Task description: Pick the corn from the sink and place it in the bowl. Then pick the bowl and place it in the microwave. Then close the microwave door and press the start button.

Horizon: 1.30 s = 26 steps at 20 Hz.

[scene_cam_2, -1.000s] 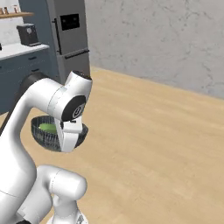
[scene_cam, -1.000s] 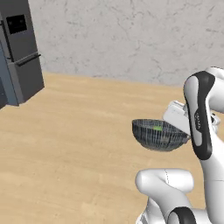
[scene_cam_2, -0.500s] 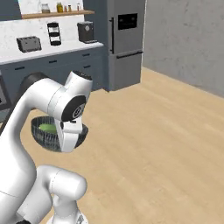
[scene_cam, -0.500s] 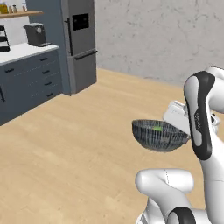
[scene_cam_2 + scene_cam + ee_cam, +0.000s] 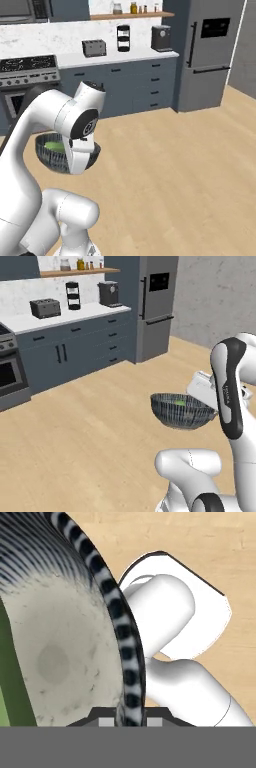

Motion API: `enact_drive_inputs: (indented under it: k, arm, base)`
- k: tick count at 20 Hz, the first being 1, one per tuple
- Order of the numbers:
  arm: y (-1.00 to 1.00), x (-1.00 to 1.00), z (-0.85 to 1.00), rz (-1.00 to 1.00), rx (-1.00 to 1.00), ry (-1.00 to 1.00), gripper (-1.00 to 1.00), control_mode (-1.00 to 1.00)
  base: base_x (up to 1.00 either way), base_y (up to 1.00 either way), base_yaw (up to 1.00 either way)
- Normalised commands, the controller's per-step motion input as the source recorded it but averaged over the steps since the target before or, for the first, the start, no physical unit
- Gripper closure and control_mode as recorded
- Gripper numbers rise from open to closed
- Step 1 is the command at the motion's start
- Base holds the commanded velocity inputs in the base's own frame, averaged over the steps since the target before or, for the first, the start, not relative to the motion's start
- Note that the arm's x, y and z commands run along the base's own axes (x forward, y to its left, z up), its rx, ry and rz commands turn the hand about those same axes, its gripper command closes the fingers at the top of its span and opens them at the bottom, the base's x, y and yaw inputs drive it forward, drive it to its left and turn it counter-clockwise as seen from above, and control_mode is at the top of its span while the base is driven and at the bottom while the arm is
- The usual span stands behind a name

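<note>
Dark ribbed bowl [image 5: 182, 411] in the left base view, carried in mid-air over the wood floor [image 5: 85, 441], near the arm's wrist; level, presumably so nothing tips out. Green of the corn [image 5: 179, 403] just visible inside, near the far rim. Pinched at the right rim by the gripper [image 5: 214, 408], a rim hold being the only purchase on so wide a thing. Beyond: counter [image 5: 65, 313] with toaster [image 5: 45, 307] along its back edge, fridge [image 5: 157, 303] at the right end, stove [image 5: 7, 368] at the left edge of the picture.

Right base view: same bowl [image 5: 52, 155] half hidden behind the forearm, green corn [image 5: 54, 146] lying in it, carried low and close to the body, likely for steadiness while travelling. Microwave [image 5: 22, 9] at the top left corner, above the stove [image 5: 27, 67]; well apart from the bowl.

Hand view: rim of the bowl [image 5: 120, 632] running up between the two fingertips [image 5: 105, 722], jaws narrow and clamped on it, one tip inside the wall, one outside. Pale inner wall to the left, strip of green at the left edge, probably the corn [image 5: 7, 677].

Judged: corn step done, bowl in transit toward the microwave.
</note>
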Motion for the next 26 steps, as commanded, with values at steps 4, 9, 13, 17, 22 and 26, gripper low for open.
enact_drive_inputs:
  k: [4, 9, 13, 17, 22, 26]
  arm:
    - [0.0, 0.0, 0.0, 0.0, 0.0, 0.0, 1.0, 1.0]
    - [0.0, 0.0, 0.0, 0.0, 0.0, 0.0, 1.0, 1.0]
    - [0.0, 0.0, 0.0, 0.0, 0.0, 0.0, 1.0, 1.0]
    - [0.0, 0.0, 0.0, 0.0, 0.0, 0.0, 1.0, 1.0]
    - [0.0, 0.0, 0.0, 0.0, 0.0, 0.0, 1.0, 1.0]
    - [0.0, 0.0, 0.0, 0.0, 0.0, 0.0, 1.0, 1.0]
  base:
    - [0.95, 0.0, 0.38]
    - [1.0, 0.0, 0.37]
    - [1.0, 0.01, 0.21]
    - [1.0, 0.06, 0.22]
    - [1.0, 0.16, 0.23]
    - [1.0, 0.28, 0.25]
